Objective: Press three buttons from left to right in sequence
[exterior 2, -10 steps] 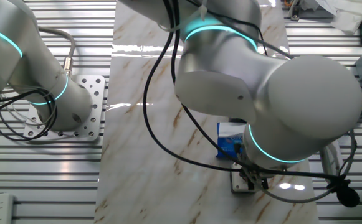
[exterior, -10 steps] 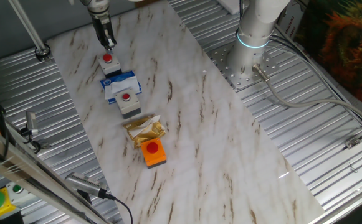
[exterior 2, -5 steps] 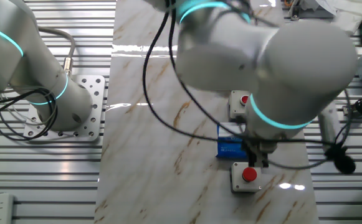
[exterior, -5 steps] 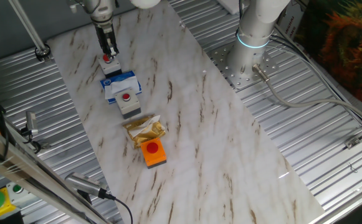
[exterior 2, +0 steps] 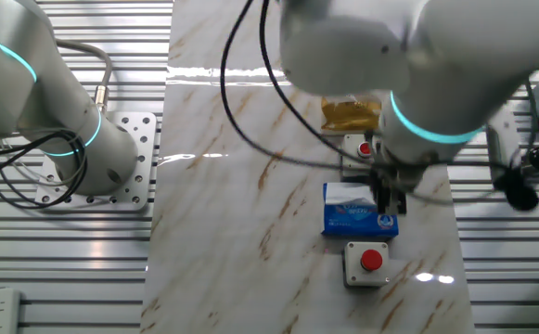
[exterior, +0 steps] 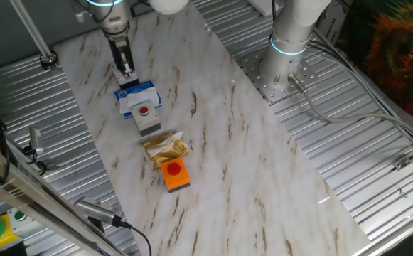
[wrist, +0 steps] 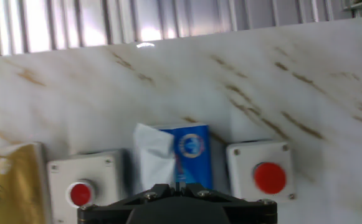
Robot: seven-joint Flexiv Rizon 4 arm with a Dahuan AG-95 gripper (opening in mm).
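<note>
The gripper (exterior: 126,71), finger gap not discernible, hangs over the blue-and-white carton (exterior 2: 359,212) between two grey-based buttons (exterior 2: 367,262) (exterior 2: 363,148).

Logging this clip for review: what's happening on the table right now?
A single arm is working along a row of three red-capped buttons on the marble tabletop. Its gripper hangs over the blue-and-white carton, between the end grey-white button and the middle grey-white button. The orange-base button waits beyond a crumpled gold wrapper. Nothing is being pressed.
</note>
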